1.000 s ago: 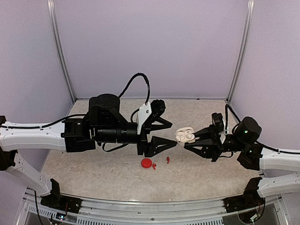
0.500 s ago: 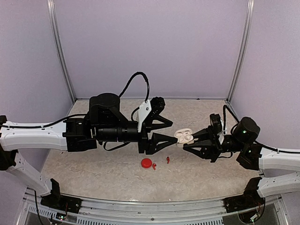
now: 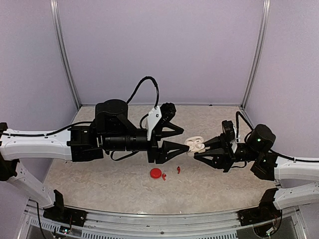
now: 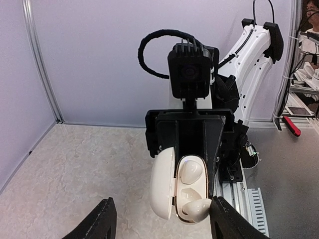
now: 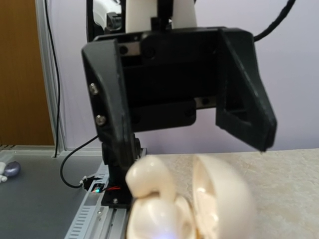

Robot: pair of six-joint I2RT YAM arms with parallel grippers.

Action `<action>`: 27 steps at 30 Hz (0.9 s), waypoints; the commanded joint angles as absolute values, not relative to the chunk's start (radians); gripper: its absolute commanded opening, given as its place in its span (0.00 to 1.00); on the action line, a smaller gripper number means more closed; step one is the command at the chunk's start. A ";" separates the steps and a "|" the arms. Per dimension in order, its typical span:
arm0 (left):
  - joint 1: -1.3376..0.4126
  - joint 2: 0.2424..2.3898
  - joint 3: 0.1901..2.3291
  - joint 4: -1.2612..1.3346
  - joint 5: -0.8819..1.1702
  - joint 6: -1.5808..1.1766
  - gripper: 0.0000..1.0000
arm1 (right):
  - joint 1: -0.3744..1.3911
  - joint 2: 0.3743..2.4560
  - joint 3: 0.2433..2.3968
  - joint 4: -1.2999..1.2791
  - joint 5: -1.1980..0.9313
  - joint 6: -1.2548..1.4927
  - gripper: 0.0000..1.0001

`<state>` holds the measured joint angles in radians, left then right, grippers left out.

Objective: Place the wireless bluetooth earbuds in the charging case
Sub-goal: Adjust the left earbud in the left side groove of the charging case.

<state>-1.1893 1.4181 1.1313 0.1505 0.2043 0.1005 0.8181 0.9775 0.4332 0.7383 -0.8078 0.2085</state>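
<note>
Half open, my left gripper (image 3: 184, 138) holds nothing; at 3 o'clock my right gripper (image 3: 198, 151) clamps the open white charging case (image 4: 191, 191).

Bright, even light with soft shadows; the close white case (image 5: 164, 209) blurs at the right wrist.

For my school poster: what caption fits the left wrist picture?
Right claw holds the open white charging case, one earbud seated, a second earbud poking out, facing the open left claw.
</note>
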 commanded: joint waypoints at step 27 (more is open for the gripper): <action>-1.187 1.479 1.178 0.170 0.156 0.135 0.65 | 0.837 0.952 0.461 0.773 -0.838 0.217 0.00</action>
